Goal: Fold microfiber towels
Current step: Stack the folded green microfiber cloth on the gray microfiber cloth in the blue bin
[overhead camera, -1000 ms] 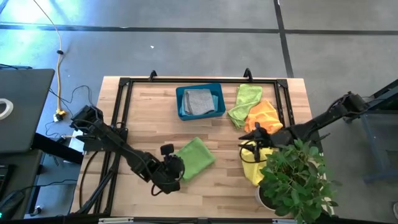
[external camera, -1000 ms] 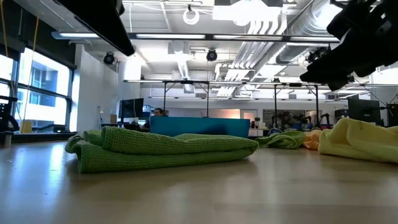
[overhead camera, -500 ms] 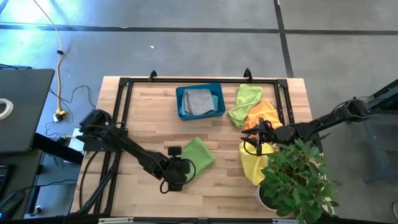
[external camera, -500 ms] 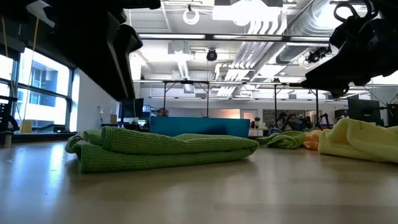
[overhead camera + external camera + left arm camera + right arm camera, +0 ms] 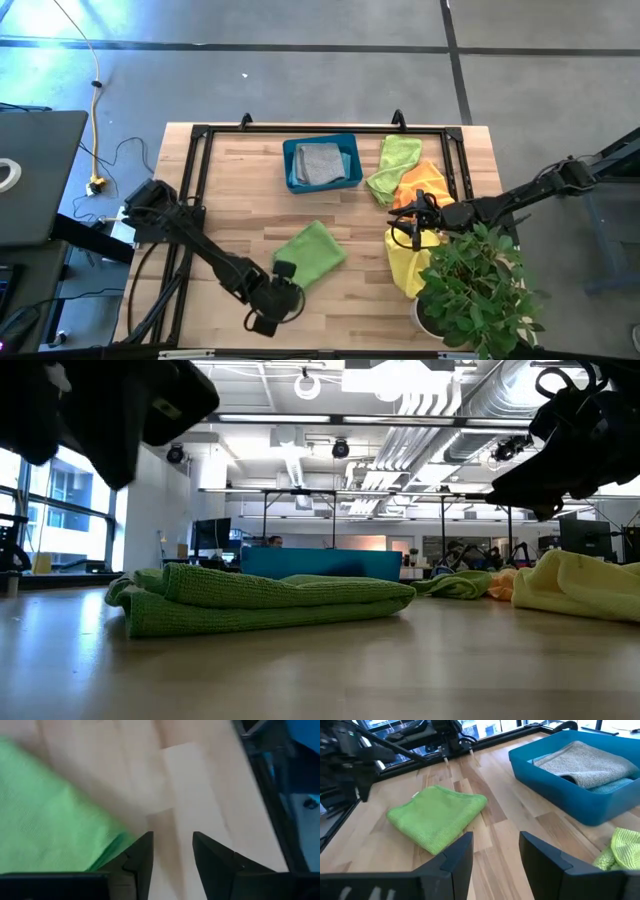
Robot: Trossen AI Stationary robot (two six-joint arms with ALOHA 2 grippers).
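- A folded green towel (image 5: 311, 254) is seen lying on the table (image 5: 240, 200), with nothing holding it.
- The left gripper (image 5: 172, 862) is held just beside the towel's edge, its jaws parted narrowly and empty; bare wood is seen between them.
- The right gripper (image 5: 495, 852) is held above the yellow towel (image 5: 405, 262), jaws apart, nothing gripped.
- 2 folded towels are stored in the teal bin (image 5: 322, 181).
- Risk: the fold could be dragged open if the towel edge is snagged by the left finger.
- Risk: the potted plant (image 5: 475, 290) could be brushed, since the right arm is crowded by it.
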